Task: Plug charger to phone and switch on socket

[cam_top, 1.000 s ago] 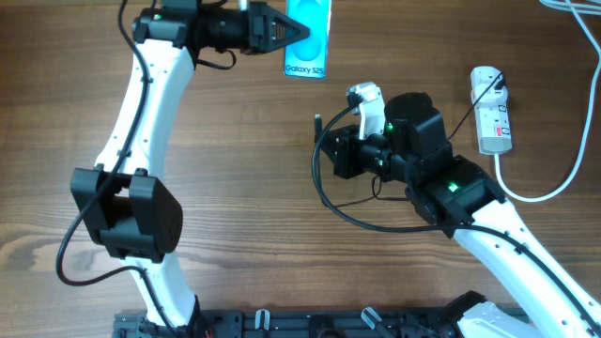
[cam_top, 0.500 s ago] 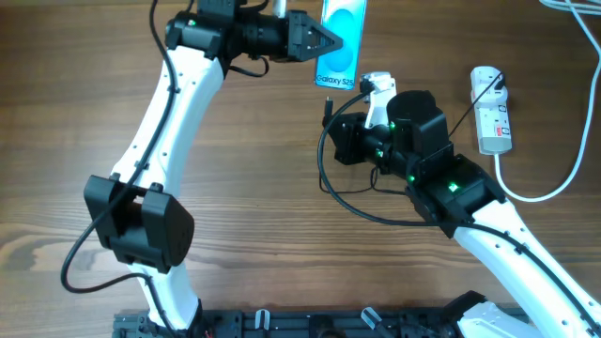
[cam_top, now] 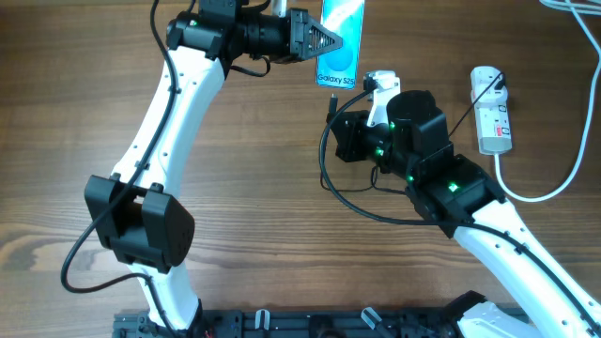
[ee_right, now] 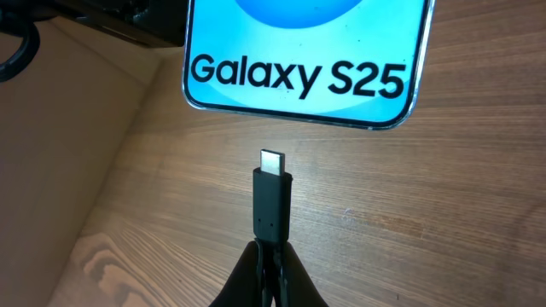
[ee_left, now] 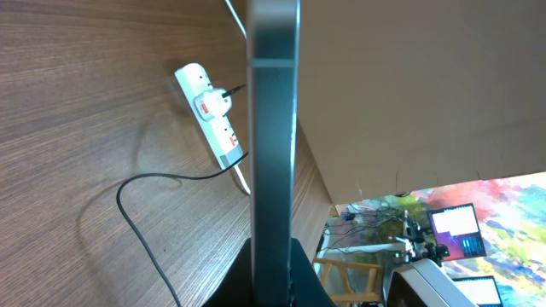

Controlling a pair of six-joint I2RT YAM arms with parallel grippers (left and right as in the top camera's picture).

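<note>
- My left end effector (cam_top: 319,39) is shut tight on the phone (cam_top: 339,42). It holds the phone up off the counter (cam_top: 254,188), near the far edge.
- From above, the phone's blue screen faces up. The end with the words "Galaxy S25" points at my right arm.
- In my left wrist view I see the phone from the side, as a thin grey strip going up the middle.
- My right end effector (ee_right: 271,256) is shut on the charger (ee_right: 273,200). It pinches the little black plug tip, and the shiny metal end sticks out in front.
- The shiny end points at the bottom edge of the phone. It is just beside that edge, with a small gap. They do not touch.
- The tip lines up a bit left of the middle of the phone's edge in my right wrist view.
- The thin black cable of the charger loops down under my right arm and runs off to the socket (cam_top: 492,117).
- The socket lies flat on the counter on the right side, well apart from the phone. A plug sits in it.
- A white lead (cam_top: 554,188) curves away from the socket on the counter.
- I cannot tell if the socket's switch is on or off.
</note>
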